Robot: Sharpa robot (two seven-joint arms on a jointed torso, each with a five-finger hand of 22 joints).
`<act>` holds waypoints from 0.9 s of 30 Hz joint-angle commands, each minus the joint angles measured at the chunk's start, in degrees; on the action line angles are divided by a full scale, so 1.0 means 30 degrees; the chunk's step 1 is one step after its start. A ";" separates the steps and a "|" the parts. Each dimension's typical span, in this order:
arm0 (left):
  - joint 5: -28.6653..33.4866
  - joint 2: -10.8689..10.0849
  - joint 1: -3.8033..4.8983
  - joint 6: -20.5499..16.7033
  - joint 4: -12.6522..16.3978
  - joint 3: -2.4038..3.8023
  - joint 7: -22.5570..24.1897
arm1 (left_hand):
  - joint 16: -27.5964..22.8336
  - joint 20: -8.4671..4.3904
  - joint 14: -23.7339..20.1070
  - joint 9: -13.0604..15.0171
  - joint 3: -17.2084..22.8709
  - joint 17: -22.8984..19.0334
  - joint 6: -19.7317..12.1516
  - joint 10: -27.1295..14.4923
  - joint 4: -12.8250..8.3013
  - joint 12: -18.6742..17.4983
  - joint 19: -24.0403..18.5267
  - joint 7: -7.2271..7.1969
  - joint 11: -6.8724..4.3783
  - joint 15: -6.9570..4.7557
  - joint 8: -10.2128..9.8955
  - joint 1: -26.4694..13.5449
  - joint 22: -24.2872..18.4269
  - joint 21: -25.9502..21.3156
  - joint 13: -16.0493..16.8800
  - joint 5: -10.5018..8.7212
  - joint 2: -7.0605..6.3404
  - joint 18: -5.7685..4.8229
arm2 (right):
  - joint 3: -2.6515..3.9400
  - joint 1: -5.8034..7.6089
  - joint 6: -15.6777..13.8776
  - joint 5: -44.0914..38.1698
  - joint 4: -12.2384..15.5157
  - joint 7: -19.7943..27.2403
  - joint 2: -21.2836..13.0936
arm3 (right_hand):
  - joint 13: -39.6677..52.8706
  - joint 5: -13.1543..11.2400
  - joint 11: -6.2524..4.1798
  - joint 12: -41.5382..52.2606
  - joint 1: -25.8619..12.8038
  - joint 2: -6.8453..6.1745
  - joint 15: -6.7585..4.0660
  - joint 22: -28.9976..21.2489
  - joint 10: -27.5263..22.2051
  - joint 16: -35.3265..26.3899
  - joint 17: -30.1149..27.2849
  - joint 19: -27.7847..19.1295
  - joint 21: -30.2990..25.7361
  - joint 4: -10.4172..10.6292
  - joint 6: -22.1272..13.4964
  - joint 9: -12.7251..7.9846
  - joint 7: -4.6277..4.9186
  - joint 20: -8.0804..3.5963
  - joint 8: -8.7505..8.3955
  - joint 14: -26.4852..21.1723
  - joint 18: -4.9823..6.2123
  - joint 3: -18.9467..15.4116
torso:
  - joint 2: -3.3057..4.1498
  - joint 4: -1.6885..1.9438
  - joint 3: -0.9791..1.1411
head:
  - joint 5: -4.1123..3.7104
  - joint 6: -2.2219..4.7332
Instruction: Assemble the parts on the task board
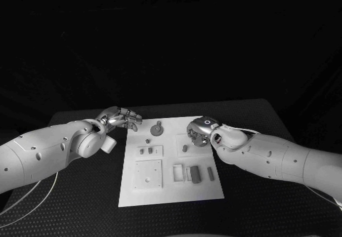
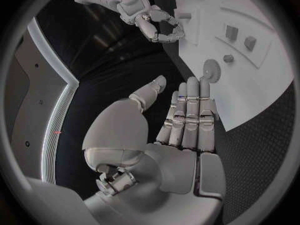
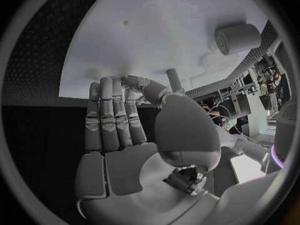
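Head view showing, largest first, the table (image 1: 85, 197) bearing the board (image 1: 171, 190) lengthwise at its middle. Lying on the board: a flat plate (image 1: 149, 175), a gear (image 1: 156, 130) near the far edge, a dark cylinder (image 1: 195, 174), a slim bar (image 1: 210, 173) and a small peg (image 1: 185, 147).

Left hand (image 1: 121, 118) hovering just off the board's far left corner, fingers straight and side by side, thumb apart, holding nothing. Right hand (image 1: 202, 131) reaching down over the board near the peg, fingers curled; in the right wrist view, fingertips (image 3: 103, 83) appearing to touch the board, though whether pinching anything: cannot tell.

Judging the parts as light, stiff and smooth, so likely slipping or skating under a careless push. Judging the gear best taken by its rim, the peg by its sides with a fingertip pinch, the cylinder and bar across their narrow widths. Board looking rigid, not needing lifting.

Seeing no brand, label or readable writing anywhere.
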 commanded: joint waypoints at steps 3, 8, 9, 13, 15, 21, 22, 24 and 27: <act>-0.0107 0.0010 0.0032 0.0238 0.0030 0.0018 0.0153 | -0.0116 0.0036 0.0121 -0.0023 -0.0088 0.0040 -0.0142 -0.0112 0.0010 -0.0077 -0.0047 -0.0020 -0.0009 0.0057 0.0086 0.0099 -0.0034 -0.0034 -0.0021 -0.0030 -0.0133 -0.0029 | -0.0047 -0.0088 -0.0199 -0.0315 0.0137 -0.0088 -0.0028 | 0.0040 0.0056 -0.0276 0.0062 0.0465 0.0635 -0.0080 0.0476 0.0418 0.0089 0.0039 0.0199 0.0120 -0.0054 0.0158 0.0046 -0.0025 0.0006 0.0095 0.0266 0.0253 0.0073 | -0.0002 -0.0004 0.0002 | -0.0010 -0.0017; -0.0107 0.0014 0.0032 0.0226 0.0030 0.0018 0.0168 | -0.0121 0.0035 0.0125 -0.0028 -0.0090 0.0052 -0.0150 -0.0119 0.0012 -0.0075 -0.0045 -0.0018 -0.0007 0.0057 0.0093 0.0102 -0.0041 -0.0033 -0.0022 -0.0030 -0.0136 -0.0030 | -0.0040 -0.0084 -0.0328 -0.0260 0.0278 -0.0109 -0.0136 | 0.0061 0.0055 -0.0287 0.0056 0.0457 0.0613 -0.0093 0.0475 0.0450 0.0091 0.0058 0.0228 0.0151 -0.0043 0.0182 0.0082 -0.0036 -0.0005 0.0104 0.0298 0.0253 0.0099 | -0.0003 -0.0001 -0.0003 | -0.0005 -0.0002; -0.0107 0.0014 0.0032 0.0226 0.0028 0.0018 0.0175 | -0.0122 0.0035 0.0126 -0.0029 -0.0090 0.0055 -0.0152 -0.0122 0.0013 -0.0076 -0.0044 -0.0018 -0.0006 0.0057 0.0094 0.0102 -0.0043 -0.0033 -0.0022 -0.0030 -0.0137 -0.0030 | -0.0036 -0.0084 -0.0362 -0.0260 0.0297 -0.0116 -0.0155 | 0.0065 0.0055 -0.0288 0.0055 0.0455 0.0611 -0.0095 0.0475 0.0456 0.0091 0.0061 0.0234 0.0157 -0.0041 0.0185 0.0088 -0.0037 -0.0007 0.0105 0.0304 0.0253 0.0103 | -0.0007 -0.0002 -0.0003 | -0.0002 0.0005; -0.0107 0.0020 0.0032 0.0226 0.0010 0.0018 0.0192 | -0.0128 0.0036 0.0128 -0.0034 -0.0093 0.0065 -0.0162 -0.0132 0.0016 -0.0077 -0.0042 -0.0014 -0.0002 0.0057 0.0098 0.0102 -0.0050 -0.0032 -0.0024 -0.0030 -0.0137 -0.0031 | 0.0004 -0.0081 -0.0434 -0.0196 0.0396 -0.0107 -0.0221 | 0.0077 0.0053 -0.0294 0.0051 0.0443 0.0600 -0.0102 0.0475 0.0475 0.0091 0.0072 0.0251 0.0176 -0.0031 0.0196 0.0108 -0.0042 -0.0012 0.0109 0.0322 0.0254 0.0113 | -0.0004 0.0003 -0.0003 | -0.0009 0.0031; -0.0107 0.0020 0.0032 0.0215 0.0002 0.0018 0.0195 | -0.0130 0.0036 0.0130 -0.0036 -0.0094 0.0069 -0.0166 -0.0137 0.0017 -0.0078 -0.0041 -0.0013 0.0000 0.0057 0.0099 0.0101 -0.0053 -0.0032 -0.0024 -0.0030 -0.0138 -0.0031 | 0.0042 -0.0079 -0.0445 -0.0174 0.0451 -0.0105 -0.0244 | 0.0081 0.0052 -0.0296 0.0049 0.0438 0.0593 -0.0105 0.0475 0.0481 0.0092 0.0075 0.0256 0.0181 -0.0028 0.0200 0.0115 -0.0043 -0.0013 0.0110 0.0328 0.0254 0.0115 | -0.0004 0.0003 -0.0003 | -0.0009 0.0031; -0.0107 0.0036 0.0032 0.0226 -0.0033 0.0018 0.0195 | -0.0137 0.0035 0.0134 -0.0042 -0.0094 0.0082 -0.0178 -0.0151 0.0019 -0.0080 -0.0039 -0.0009 0.0004 0.0056 0.0105 0.0104 -0.0063 -0.0032 -0.0026 -0.0029 -0.0138 -0.0031 | 0.0211 -0.0059 -0.0436 -0.0062 0.0575 -0.0050 -0.0296 | 0.0097 0.0051 -0.0303 0.0041 0.0413 0.0582 -0.0114 0.0474 0.0504 0.0091 0.0089 0.0276 0.0205 -0.0009 0.0211 0.0143 -0.0048 -0.0019 0.0113 0.0355 0.0254 0.0126 | -0.0004 0.0007 -0.0010 | -0.0008 0.0053; -0.0107 0.0040 0.0032 0.0224 -0.0044 0.0018 0.0199 | -0.0138 0.0035 0.0135 -0.0043 -0.0094 0.0084 -0.0179 -0.0152 0.0020 -0.0080 -0.0038 -0.0009 0.0005 0.0056 0.0106 0.0104 -0.0064 -0.0031 -0.0026 -0.0028 -0.0137 -0.0031 | 0.0246 -0.0048 -0.0426 0.0072 0.0597 -0.0034 -0.0298 | 0.0098 0.0051 -0.0303 0.0040 0.0411 0.0580 -0.0115 0.0473 0.0506 0.0090 0.0091 0.0277 0.0206 -0.0009 0.0212 0.0146 -0.0048 -0.0020 0.0113 0.0357 0.0253 0.0128 | -0.0004 0.0007 -0.0010 | -0.0008 0.0053; -0.0107 0.0040 0.0032 0.0218 -0.0049 0.0018 0.0201 | -0.0140 0.0035 0.0136 -0.0045 -0.0094 0.0089 -0.0183 -0.0155 0.0021 -0.0080 -0.0038 -0.0008 0.0006 0.0056 0.0108 0.0104 -0.0068 -0.0032 -0.0027 -0.0028 -0.0136 -0.0032 | 0.0310 -0.0028 -0.0370 0.0160 0.0625 -0.0006 -0.0299 | 0.0102 0.0051 -0.0305 0.0037 0.0406 0.0578 -0.0117 0.0473 0.0510 0.0089 0.0093 0.0281 0.0211 -0.0006 0.0213 0.0152 -0.0049 -0.0021 0.0112 0.0360 0.0253 0.0131 | -0.0005 0.0003 -0.0007 | -0.0008 0.0072; -0.0107 0.0047 0.0032 0.0231 -0.0056 0.0018 0.0199 | -0.0143 0.0034 0.0138 -0.0048 -0.0094 0.0095 -0.0188 -0.0160 0.0021 -0.0079 -0.0038 -0.0006 0.0007 0.0055 0.0111 0.0107 -0.0073 -0.0032 -0.0027 -0.0028 -0.0136 -0.0032 | 0.0379 -0.0007 -0.0326 0.0249 0.0643 0.0014 -0.0303 | 0.0106 0.0051 -0.0305 0.0032 0.0398 0.0576 -0.0118 0.0472 0.0512 0.0087 0.0097 0.0284 0.0217 0.0000 0.0213 0.0160 -0.0049 -0.0023 0.0111 0.0365 0.0253 0.0135 | -0.0003 0.0011 -0.0008 | -0.0002 0.0070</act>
